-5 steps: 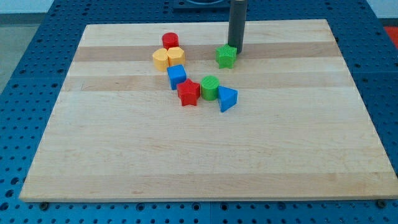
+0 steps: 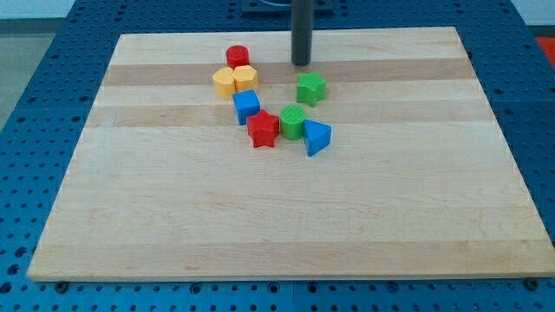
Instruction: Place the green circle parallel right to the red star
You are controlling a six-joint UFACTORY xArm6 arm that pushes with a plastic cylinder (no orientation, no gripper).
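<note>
The green circle (image 2: 292, 122) stands just right of the red star (image 2: 263, 129), touching it or nearly so. A blue triangle (image 2: 316, 137) sits against the green circle's lower right. My tip (image 2: 300, 63) is near the view's top, above and slightly left of the green star (image 2: 311, 88), apart from it. The tip is well above the green circle.
A blue cube (image 2: 246, 106) sits just above-left of the red star. Two yellow blocks (image 2: 234, 81) and a red cylinder (image 2: 238, 57) cluster further up-left. The wooden board (image 2: 286, 217) ends near the tip at the view's top.
My tip has moved left and slightly up, off the green star. The green star has shifted down and a little left. Other blocks have not moved.
</note>
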